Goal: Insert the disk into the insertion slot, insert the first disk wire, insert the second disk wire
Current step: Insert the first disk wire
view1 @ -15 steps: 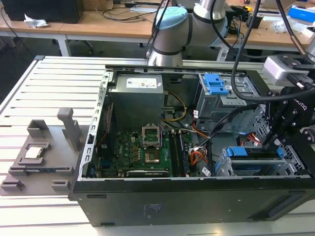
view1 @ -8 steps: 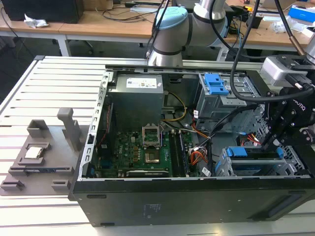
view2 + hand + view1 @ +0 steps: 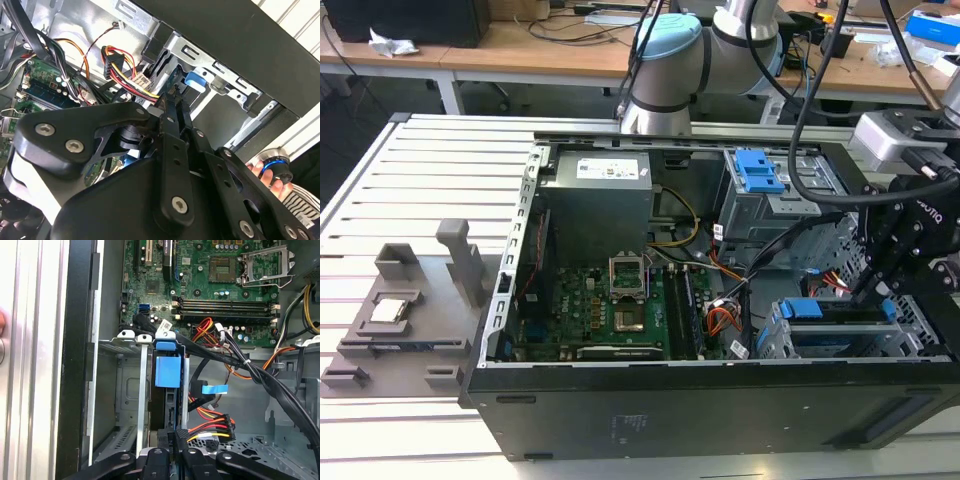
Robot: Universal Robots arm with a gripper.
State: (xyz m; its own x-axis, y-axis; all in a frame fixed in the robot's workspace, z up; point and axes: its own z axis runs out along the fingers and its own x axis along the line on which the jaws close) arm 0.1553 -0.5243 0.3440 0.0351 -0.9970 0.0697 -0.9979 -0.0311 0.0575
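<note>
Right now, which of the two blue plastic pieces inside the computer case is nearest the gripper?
The disk's blue handle, in the low cage beside the gripper; the ribbed blue latch sits on the taller cage, farther away.

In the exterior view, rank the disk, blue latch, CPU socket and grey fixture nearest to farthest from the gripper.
1. disk, right beside the gripper.
2. blue latch, on the taller cage.
3. CPU socket, mid-board.
4. grey fixture, outside the case.
</note>
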